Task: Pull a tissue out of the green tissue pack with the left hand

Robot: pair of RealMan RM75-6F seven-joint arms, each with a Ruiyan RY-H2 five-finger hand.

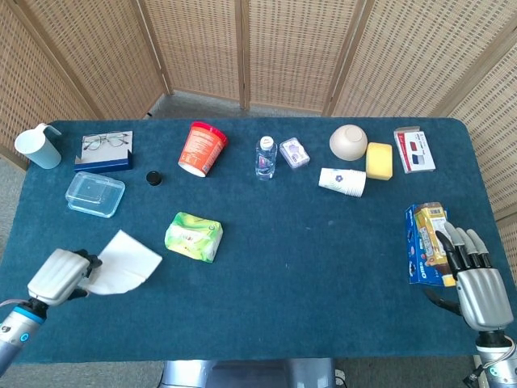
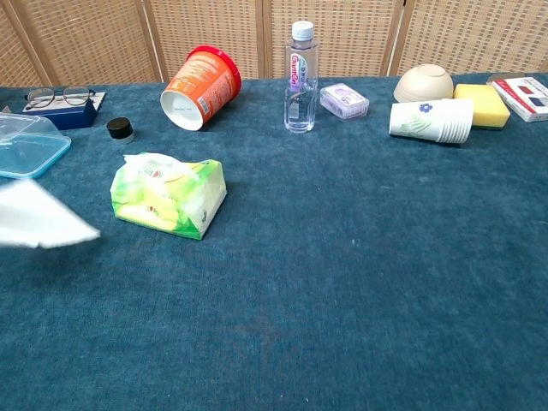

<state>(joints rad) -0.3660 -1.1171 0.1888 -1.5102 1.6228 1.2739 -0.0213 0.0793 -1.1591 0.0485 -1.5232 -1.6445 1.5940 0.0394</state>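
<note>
The blue table (image 1: 323, 242) gives me broad bare cloth through the middle, from six o'clock up toward the centre, so that is where I would bring the sheet; I judge the pull itself done, and what counts now is keeping a steady pinch and setting it down flat, not crumpled. My left hand (image 1: 55, 276) sits near the front-left edge at about eight o'clock, fingers curled on a white tissue (image 1: 123, 261) that is free of the green tissue pack (image 1: 194, 236), which lies just to its two o'clock. Little margin lies left or toward me, so I would move inward. My right hand (image 1: 477, 279) rests at four o'clock by the right edge, fingers extended and spread, holding nothing, beside a blue snack pack (image 1: 426, 242).
</note>
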